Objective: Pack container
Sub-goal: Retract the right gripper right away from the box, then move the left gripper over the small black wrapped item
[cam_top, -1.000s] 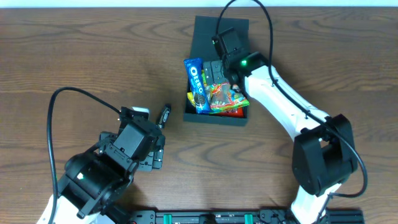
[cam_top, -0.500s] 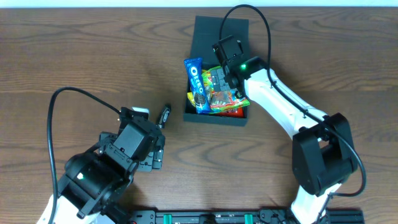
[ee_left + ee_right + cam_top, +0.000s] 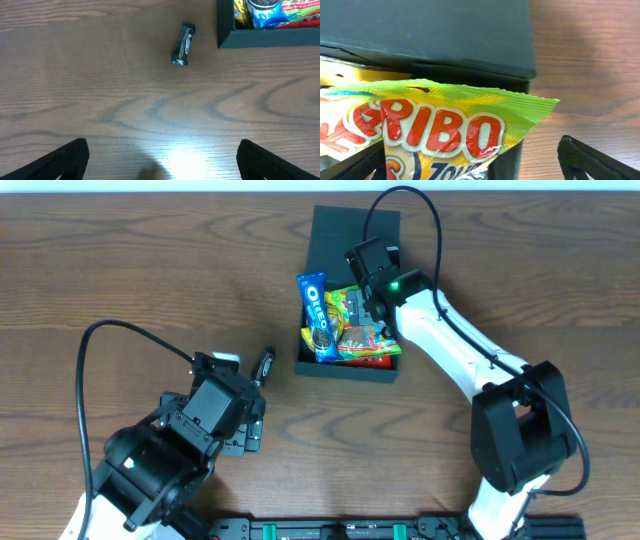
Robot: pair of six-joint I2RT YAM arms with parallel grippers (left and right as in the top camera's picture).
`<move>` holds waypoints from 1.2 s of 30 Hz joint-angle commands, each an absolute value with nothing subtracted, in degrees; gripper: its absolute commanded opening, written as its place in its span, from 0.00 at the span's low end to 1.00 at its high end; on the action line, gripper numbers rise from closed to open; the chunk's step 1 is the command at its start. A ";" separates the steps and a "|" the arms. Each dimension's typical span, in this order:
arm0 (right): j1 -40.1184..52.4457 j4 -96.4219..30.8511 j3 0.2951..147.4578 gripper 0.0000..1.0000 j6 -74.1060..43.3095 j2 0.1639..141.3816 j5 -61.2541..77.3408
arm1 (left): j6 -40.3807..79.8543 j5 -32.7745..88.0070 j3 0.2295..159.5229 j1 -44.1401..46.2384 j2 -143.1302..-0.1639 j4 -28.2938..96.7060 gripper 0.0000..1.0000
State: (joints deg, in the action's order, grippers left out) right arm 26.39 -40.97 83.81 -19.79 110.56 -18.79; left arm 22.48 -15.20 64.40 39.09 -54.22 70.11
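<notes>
The container (image 3: 303, 367), a dark square box with its flap lid (image 3: 340, 225) open at the back, holds a blue Oreo packet (image 3: 315, 315), a green-yellow Haribo bag (image 3: 352, 320) and a red packet (image 3: 372, 361). My right gripper (image 3: 375, 270) hovers open over the box's rear right corner. In the right wrist view the Haribo bag (image 3: 445, 130) lies loose below the right gripper (image 3: 470, 172), in front of the lid (image 3: 425, 35). A small dark snack packet (image 3: 183, 44) lies on the table left of the box (image 3: 265, 39). My left gripper (image 3: 162, 165) is open and empty, nearer than the packet.
The wooden table (image 3: 150, 270) carries the small dark packet (image 3: 265, 365) between the left gripper (image 3: 245, 408) and the box. A black cable loops above the right arm (image 3: 460, 350), and another arcs over the left arm (image 3: 150, 465).
The right gripper has shifted slightly right and toward the box's front, uncovering more of the Haribo bag that lies in the box. The left arm has not moved.
</notes>
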 commanded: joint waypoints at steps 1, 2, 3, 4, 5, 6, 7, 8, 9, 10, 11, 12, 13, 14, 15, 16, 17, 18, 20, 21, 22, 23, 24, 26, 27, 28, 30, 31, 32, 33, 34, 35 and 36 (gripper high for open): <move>25.56 -40.71 83.37 0.99 -21.21 109.58 -14.46 | 22.72 -15.44 64.53 39.00 -53.98 70.32 0.95; 25.56 -40.71 83.44 0.99 -21.21 109.10 -14.28 | 22.72 -15.44 64.53 39.00 -53.98 70.35 0.95; 25.56 -40.73 83.46 0.99 -21.19 108.18 -14.33 | 22.72 -15.44 64.53 39.00 -53.98 70.46 0.95; 25.56 -40.73 83.46 0.99 -21.19 107.09 -14.33 | 22.70 -15.44 64.53 39.00 -53.98 70.50 0.95; 25.56 -40.73 83.46 0.99 -21.19 106.00 -14.33 | 22.70 -15.44 64.53 39.00 -53.98 70.50 0.95; 25.52 -40.75 83.46 0.99 -21.17 104.95 -14.39 | 22.70 -15.44 64.53 39.00 -53.98 70.50 0.95; 25.52 -40.95 83.46 0.99 -21.17 103.53 -14.81 | 22.70 -15.49 64.53 39.00 -53.98 70.50 0.95; 25.52 -41.15 83.46 0.99 -21.17 102.67 -15.05 | 22.70 -15.49 64.53 39.00 -53.98 70.50 0.95; 25.52 -41.52 83.46 0.99 -21.19 101.51 -15.11 | 22.70 -15.49 64.53 39.00 -53.98 70.50 0.95; 25.52 -42.30 83.46 0.99 -21.19 100.20 -15.16 | 22.70 -15.46 64.53 39.00 -53.98 70.50 0.95; 25.52 -43.55 83.46 0.99 -21.21 99.20 -15.16 | 22.70 -15.46 64.53 39.00 -53.98 70.54 0.95; 25.54 -44.99 83.46 0.99 -21.85 98.43 -15.18 | 22.70 -15.46 64.53 39.00 -53.98 70.59 0.95; 25.54 -46.85 83.46 0.99 -22.90 97.67 -15.16 | 22.70 -15.46 64.53 39.00 -53.98 70.72 0.95; 25.52 -48.40 83.46 0.99 -23.75 97.12 -15.18 | 22.70 -15.46 64.53 39.00 -53.98 70.85 0.95; 25.54 -50.39 83.46 0.99 -24.49 96.49 -15.16 | 22.70 -15.46 64.53 39.00 -53.98 71.07 0.95; 25.54 -52.03 83.46 0.99 -25.12 95.88 -15.16 | 22.70 -15.46 64.53 39.00 -53.98 71.31 0.95; 25.54 -54.37 83.44 0.99 -26.46 95.00 -15.18 | 22.70 -15.46 64.53 39.00 -53.98 71.66 0.95; 25.54 -56.07 83.44 0.99 -27.59 94.21 -15.18 | 22.70 -15.46 64.53 39.00 -53.98 71.85 0.95; 25.54 -59.77 83.44 0.98 -29.87 91.33 -15.18 | 22.70 -15.44 64.53 39.00 -53.98 72.20 0.95; 25.54 -60.71 83.44 0.96 -30.00 90.13 -15.20 | 22.72 -15.44 64.53 39.00 -53.98 72.20 0.95; 25.54 -61.71 83.44 0.96 -30.00 88.68 -15.20 | 22.70 -15.44 64.53 39.00 -53.98 72.20 0.95; 25.56 -62.81 83.42 0.96 -29.98 87.22 -15.27 | 22.70 -15.44 64.53 39.00 -53.98 72.20 0.95; 25.58 -64.10 83.22 0.96 -29.98 85.49 -15.75 | 22.70 -15.44 64.53 39.00 -53.98 72.20 0.95; 25.58 -66.26 81.32 0.96 -30.33 81.36 -17.26 | 22.68 -15.44 64.53 39.00 -53.98 72.20 0.95; 25.58 -66.43 79.53 0.96 -30.46 79.24 -17.39 | 22.28 -15.44 64.53 39.00 -53.98 72.18 0.95; 25.56 -66.35 76.82 0.97 -31.00 76.58 -17.41 | 21.71 -15.44 64.53 39.00 -53.98 72.18 0.95; 25.56 -65.30 69.28 0.99 -32.60 70.24 -17.45 | 20.60 -15.51 64.53 39.00 -53.98 72.03 0.95; 25.56 -64.71 66.15 0.99 -33.69 67.77 -17.54 | 20.53 -15.64 64.53 39.00 -54.00 71.83 0.95; 25.54 -64.03 63.29 0.99 -34.57 65.54 -17.63 | 20.38 -15.68 64.53 39.00 -54.24 71.59 0.95; 25.52 -63.61 61.52 0.99 -35.33 64.12 -17.63 | 19.57 -15.64 64.53 39.00 -54.46 71.31 0.95; 25.52 -63.09 59.59 0.99 -36.10 62.54 -17.65 | 19.20 -15.90 64.53 39.00 -54.89 71.13 0.95; 25.52 -62.76 58.17 0.99 -36.58 61.21 -17.65 | 19.22 -16.60 64.53 39.00 -55.59 70.91 0.95; 25.52 -62.70 57.30 0.99 -36.88 60.27 -17.82 | 19.22 -17.43 64.53 39.00 -56.36 70.65 0.95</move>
State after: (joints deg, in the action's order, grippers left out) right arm 26.00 -63.20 59.13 -34.00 62.39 -16.58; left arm 20.64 -15.46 64.40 39.09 -54.87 70.91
